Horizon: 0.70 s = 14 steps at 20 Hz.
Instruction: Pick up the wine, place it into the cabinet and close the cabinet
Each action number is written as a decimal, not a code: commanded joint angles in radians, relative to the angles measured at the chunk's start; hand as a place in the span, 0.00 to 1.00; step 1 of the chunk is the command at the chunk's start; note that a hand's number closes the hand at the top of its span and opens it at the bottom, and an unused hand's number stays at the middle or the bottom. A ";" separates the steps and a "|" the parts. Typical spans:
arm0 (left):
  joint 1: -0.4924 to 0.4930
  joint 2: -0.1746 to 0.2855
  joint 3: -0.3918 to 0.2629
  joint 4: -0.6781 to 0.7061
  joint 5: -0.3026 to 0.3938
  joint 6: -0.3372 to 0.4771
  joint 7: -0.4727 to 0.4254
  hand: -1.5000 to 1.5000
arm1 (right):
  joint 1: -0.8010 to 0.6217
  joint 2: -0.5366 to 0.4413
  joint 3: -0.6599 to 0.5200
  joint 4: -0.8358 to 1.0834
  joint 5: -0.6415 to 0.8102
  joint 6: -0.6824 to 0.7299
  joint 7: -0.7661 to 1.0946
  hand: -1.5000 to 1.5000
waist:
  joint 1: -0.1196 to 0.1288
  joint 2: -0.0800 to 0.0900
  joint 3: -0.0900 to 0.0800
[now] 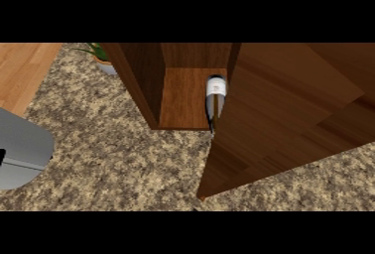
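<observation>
Grey object (pixel 22 149) low at the left edge, no robot hand in view, open or closed impossible to tell. Speckled surface (pixel 110 149), open cabinet (pixel 143 79), wine bottle (pixel 215 94) inside, right side, just beside the swung-out door (pixel 285 114).

No forearm in view, only a grey object, large and close against the left edge. Lies slantwise, broad and blunt, with a rounded end pointing right and a faint seam across its lower part. Right at the edge, a small black sliver (pixel 2 157), too little showing to tell what it is.
</observation>
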 commanded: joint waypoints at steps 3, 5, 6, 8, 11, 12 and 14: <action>0.008 0.000 0.051 0.013 0.044 -0.092 0.017 0.00 | -0.219 0.073 0.133 0.091 0.066 -0.164 0.014 1.00 | 0.014 0.004 0.000; -0.055 0.003 0.047 -0.012 0.057 -0.038 0.075 0.00 | -0.285 0.072 0.132 0.128 0.074 -0.198 0.015 1.00 | 0.009 0.006 0.000; -0.026 -0.007 0.062 0.014 0.067 -0.076 0.056 0.00 | -0.310 0.071 0.121 0.099 0.082 -0.207 0.047 1.00 | 0.012 0.004 0.000; -0.042 -0.022 0.044 0.006 0.056 -0.074 0.059 0.00 | -0.354 0.070 0.117 0.176 0.047 -0.233 0.018 1.00 | 0.021 0.007 0.000; -0.051 -0.021 0.060 0.023 0.054 -0.079 0.074 0.00 | -0.431 0.069 0.048 0.197 -0.046 -0.260 0.032 1.00 | 0.025 0.010 0.000; -0.072 -0.047 0.007 0.033 0.029 -0.071 0.069 0.00 | -0.479 0.069 0.035 0.181 -0.067 -0.277 0.065 1.00 | 0.021 0.011 -0.001; -0.067 -0.009 0.053 0.009 0.058 -0.090 0.102 0.00 | -0.536 0.069 -0.008 0.232 -0.114 -0.310 0.056 1.00 | 0.035 0.011 0.000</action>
